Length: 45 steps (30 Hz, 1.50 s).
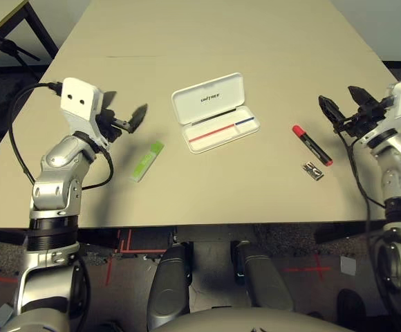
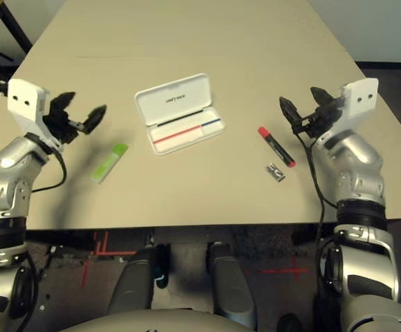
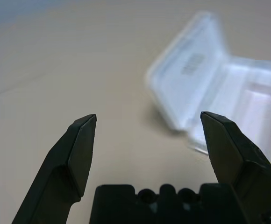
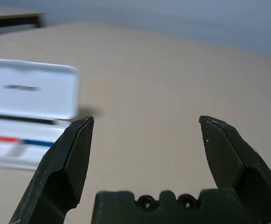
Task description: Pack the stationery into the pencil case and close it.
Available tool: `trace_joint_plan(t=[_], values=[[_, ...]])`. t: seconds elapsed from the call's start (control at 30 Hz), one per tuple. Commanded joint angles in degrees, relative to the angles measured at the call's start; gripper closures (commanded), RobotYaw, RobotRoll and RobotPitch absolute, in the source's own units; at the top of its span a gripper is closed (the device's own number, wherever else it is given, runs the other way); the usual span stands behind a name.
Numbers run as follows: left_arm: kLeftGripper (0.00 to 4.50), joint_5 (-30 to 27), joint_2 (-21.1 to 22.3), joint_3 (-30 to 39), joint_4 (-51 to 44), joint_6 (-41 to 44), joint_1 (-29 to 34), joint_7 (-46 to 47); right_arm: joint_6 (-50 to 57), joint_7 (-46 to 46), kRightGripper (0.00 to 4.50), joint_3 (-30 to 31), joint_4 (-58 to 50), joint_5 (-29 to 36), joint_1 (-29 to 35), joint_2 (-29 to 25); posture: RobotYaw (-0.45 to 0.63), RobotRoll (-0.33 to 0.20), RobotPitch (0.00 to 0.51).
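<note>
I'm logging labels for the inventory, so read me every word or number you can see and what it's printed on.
"UNITREE": dark lettering on the open lid of the pencil case.
Small clip-like piece: any marking is too small to read.
Red-capped marker and green pen: no readable text.

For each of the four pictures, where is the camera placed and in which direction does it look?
Left eye: on the head, looking down at the table, open pencil case, both silver forearms.
Right eye: beside it, same scene, red-capped marker.
Left wrist: along the open left end effector toward the case.
Right wrist: along the open right end effector, also toward the case.
Both wrist views share the case.
</note>
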Motion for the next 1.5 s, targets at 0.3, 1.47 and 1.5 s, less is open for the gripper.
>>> trace_joint_plan(t=[0.3,1.47,1.5], values=[[0.03,4.5,2.9,-20.4,0.2,11.9,-12.6,-14.4,6.6,27.7,0.00,5.4,0.9,3.6,-2.2,-7.2,-0.08,0.000,0.175],[2.11,26.9,-9.9,-40.1,23.6,8.9,-27.2,-22.8,8.0,33.9,0.00,4.2,-2.2,4.3,0.8,-11.4,-0.15,0.000,0.186],[2.44,27.1,-9.9,-39.9,23.9,8.7,-27.3,-23.0,7.9,33.8,0.00,4.2,-2.2,4.4,0.8,-11.4,-0.15,0.000,0.186]])
